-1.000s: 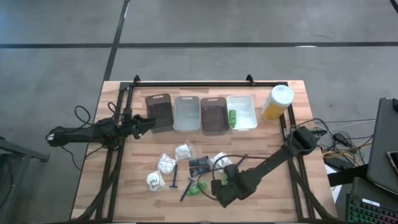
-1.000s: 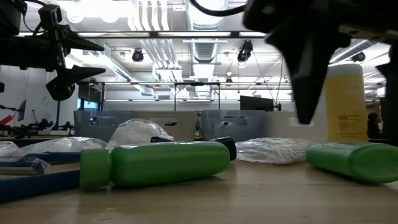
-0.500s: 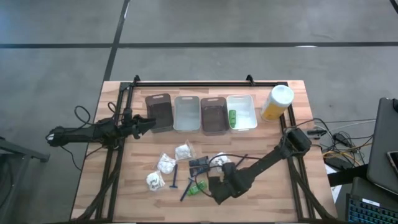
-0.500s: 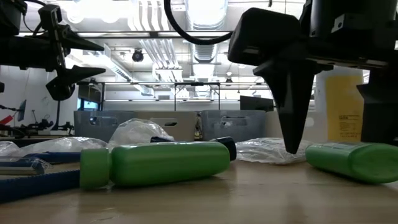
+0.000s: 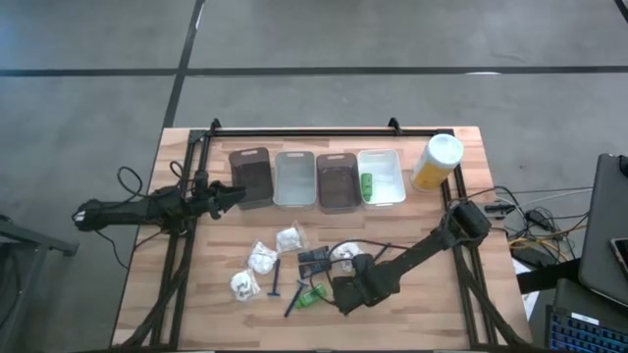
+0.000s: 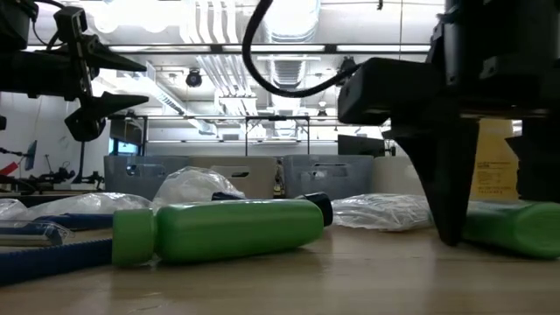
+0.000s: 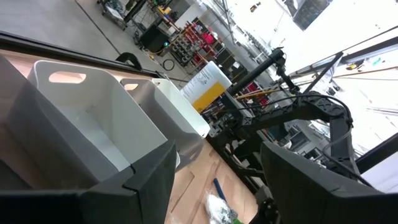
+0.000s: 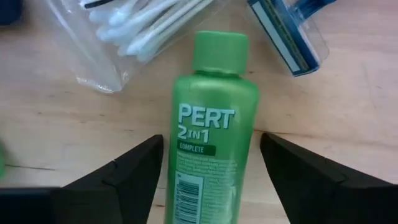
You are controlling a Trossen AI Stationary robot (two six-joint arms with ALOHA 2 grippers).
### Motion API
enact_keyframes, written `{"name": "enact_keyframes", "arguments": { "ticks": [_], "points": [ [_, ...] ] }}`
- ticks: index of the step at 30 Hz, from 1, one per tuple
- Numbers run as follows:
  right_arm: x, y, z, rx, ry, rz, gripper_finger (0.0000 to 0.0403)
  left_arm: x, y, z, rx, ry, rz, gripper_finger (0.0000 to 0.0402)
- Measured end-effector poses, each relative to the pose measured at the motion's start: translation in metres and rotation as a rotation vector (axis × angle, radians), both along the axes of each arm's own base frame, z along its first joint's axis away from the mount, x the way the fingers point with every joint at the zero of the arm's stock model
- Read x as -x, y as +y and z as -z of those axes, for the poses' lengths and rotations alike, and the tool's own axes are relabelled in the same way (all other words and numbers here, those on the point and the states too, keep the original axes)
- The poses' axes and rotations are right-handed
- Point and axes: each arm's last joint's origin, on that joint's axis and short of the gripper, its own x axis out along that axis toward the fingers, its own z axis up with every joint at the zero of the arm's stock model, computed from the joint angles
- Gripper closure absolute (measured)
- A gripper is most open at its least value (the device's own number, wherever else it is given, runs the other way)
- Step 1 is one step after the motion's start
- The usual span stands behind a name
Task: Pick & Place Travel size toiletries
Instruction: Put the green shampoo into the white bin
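My right gripper (image 8: 211,140) is open and low over the table's near middle. Its two fingers stand on either side of a bright green mini bottle (image 8: 214,112) that lies flat on the wood, and no touch shows. In the high view the gripper (image 5: 343,292) hides that bottle. A second green bottle (image 5: 314,296) lies beside it on the left, and a third (image 5: 366,186) is in the white bin. White bundles (image 5: 262,257), dark-blue razors (image 5: 277,281) and dark tubes (image 5: 314,260) lie around. My left gripper (image 5: 235,193) waits open above the table by the leftmost bin.
Along the far side stands a row of bins: brown (image 5: 252,176), clear (image 5: 295,178), brown (image 5: 337,181) and white (image 5: 388,176). A tall yellow canister (image 5: 437,162) is at their right. A bag of cotton swabs (image 8: 124,37) and a razor (image 8: 292,31) lie just past the bottle's cap.
My right gripper has come down and shifted a little toward the table's left. Its fingertips have dropped from a little above the table to table level on either side of the green bottle. The bottle and the other items have stayed in place.
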Motion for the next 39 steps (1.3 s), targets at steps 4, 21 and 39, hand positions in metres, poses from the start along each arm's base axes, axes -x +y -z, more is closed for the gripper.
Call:
{"name": "enact_keyframes", "arguments": {
  "ticks": [4,21,39],
  "points": [
    [-0.004,0.002,-0.006,-0.003,-0.013,0.0,0.0153,0.0,0.0,0.0,0.0,0.0,0.0,0.0163],
    [-0.011,0.008,-0.045,-0.032,-0.095,-0.127,0.0273,0.0,0.0,0.0,0.0,0.0,0.0,0.0163],
    [0.037,-0.144,-0.18,0.329,-0.153,0.076,0.0262,0.0,0.0,0.0,-0.004,0.001,-0.015,0.0163]
  ]
}}
